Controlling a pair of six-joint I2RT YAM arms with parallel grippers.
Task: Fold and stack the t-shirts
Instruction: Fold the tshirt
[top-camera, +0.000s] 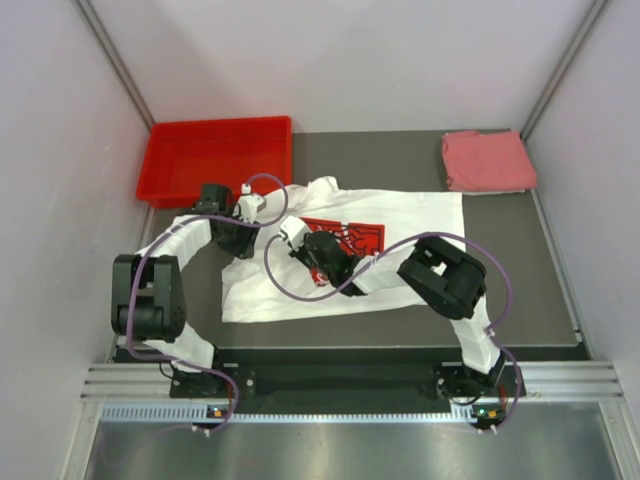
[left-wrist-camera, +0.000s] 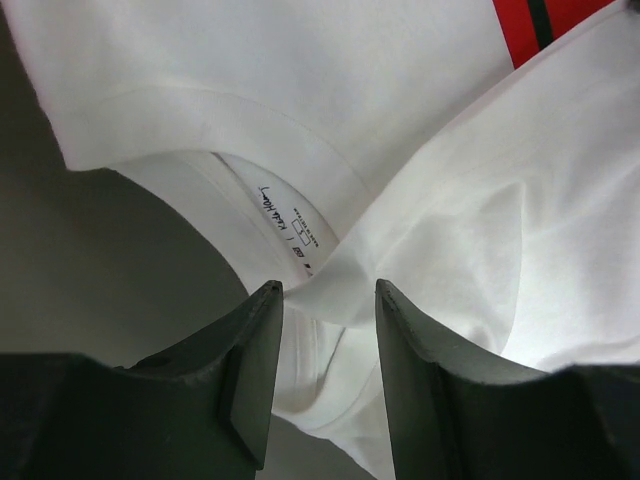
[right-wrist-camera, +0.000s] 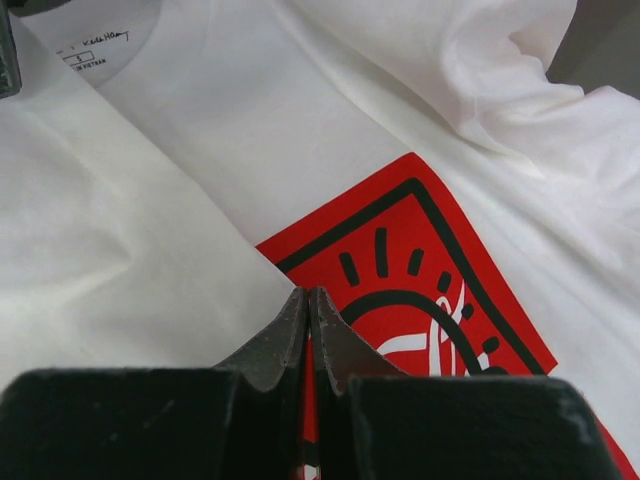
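Observation:
The white t-shirt (top-camera: 400, 255) lies spread on the dark table, its red printed logo (top-camera: 355, 235) facing up. My left gripper (top-camera: 250, 207) is at the collar. In the left wrist view it (left-wrist-camera: 327, 292) stands open, with a raised fold of white cloth (left-wrist-camera: 440, 220) between the fingers and the neck label (left-wrist-camera: 290, 225) just ahead. My right gripper (top-camera: 296, 237) is at the logo's left edge. In the right wrist view it (right-wrist-camera: 308, 294) is shut, tips meeting on the corner of a white fold (right-wrist-camera: 130, 250) that overlaps the logo (right-wrist-camera: 420, 260). The pink-red folded t-shirt (top-camera: 487, 160) lies at the far right corner.
A rigid red plastic bin (top-camera: 160, 165) stands at the far left, just behind the left gripper. Grey walls close in both sides. The table's near edge (top-camera: 400, 348) runs just in front of the shirt's near side.

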